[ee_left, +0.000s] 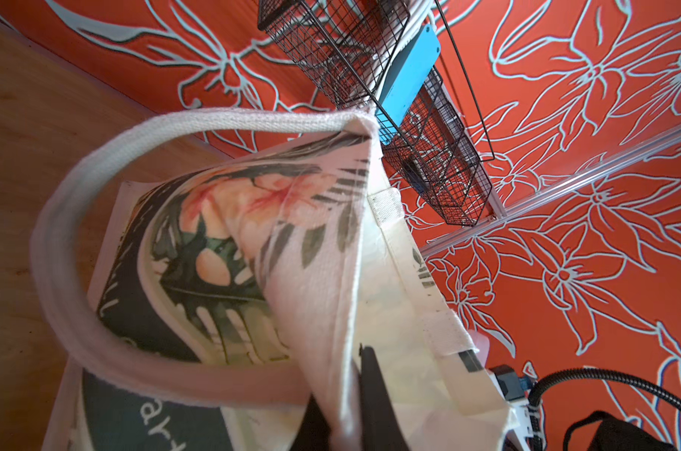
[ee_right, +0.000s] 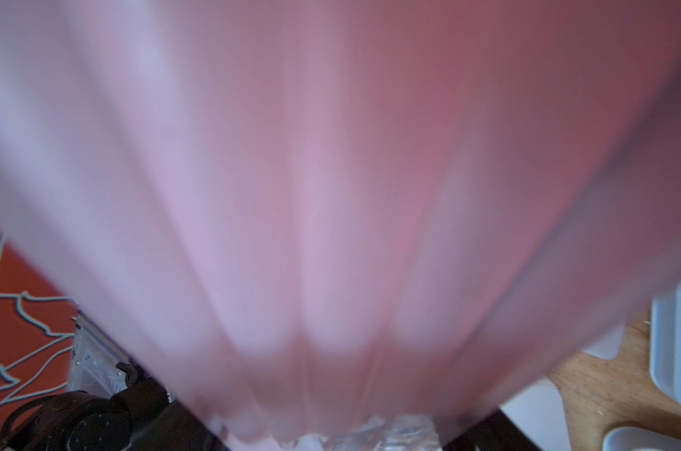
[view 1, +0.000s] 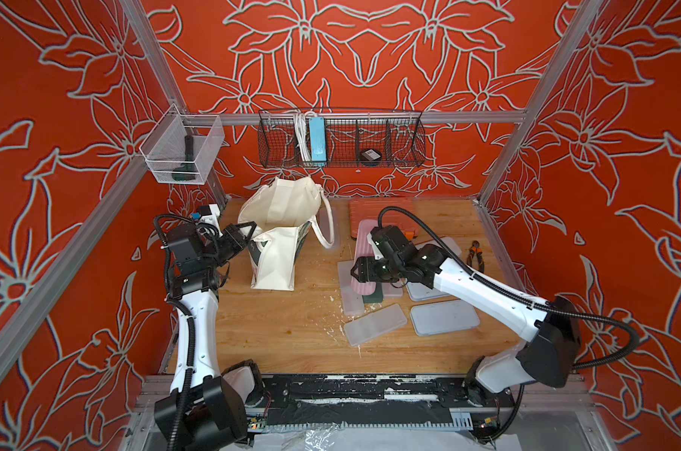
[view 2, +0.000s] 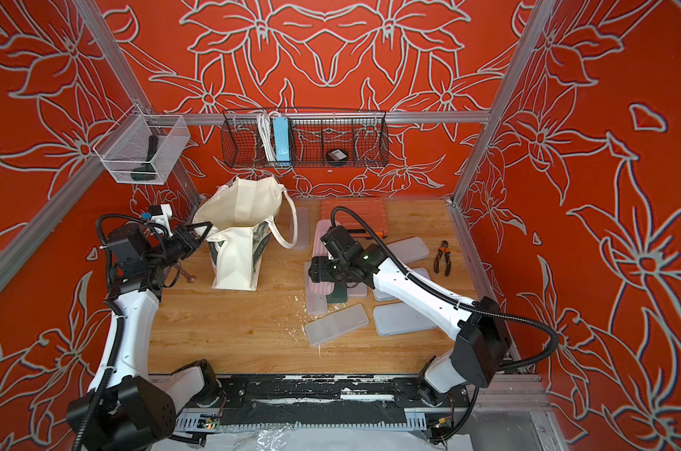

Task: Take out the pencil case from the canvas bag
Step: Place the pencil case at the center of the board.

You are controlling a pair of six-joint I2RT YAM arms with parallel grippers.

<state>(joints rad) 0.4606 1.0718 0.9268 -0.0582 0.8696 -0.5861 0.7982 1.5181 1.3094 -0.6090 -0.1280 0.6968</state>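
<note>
Left wrist view shows your left gripper (ee_left: 344, 406) pinched on the rim of the canvas bag (ee_left: 331, 273), likely propping its mouth wide (1 handle (ee_left: 57, 254) loops beside it); your right gripper (view 1: 360, 271) grips the pink pencil case (view 1: 365, 234), outside, right of the bag, above the clear boxes (view 1: 374, 330).

Twin arms, same build. left arm (view 1: 193, 332), right arm (view 1: 487, 291): white shells with small dark screw dots, chunky black joint housings nearest base rail (view 1: 350, 395). Black corrugated hose loops along each. Far from rail mostly black: left gripper (view 1: 251, 231) has triangular open-frame jaws, right gripper (view 1: 357, 271) boxy, tiny green light on its wrist.
</note>
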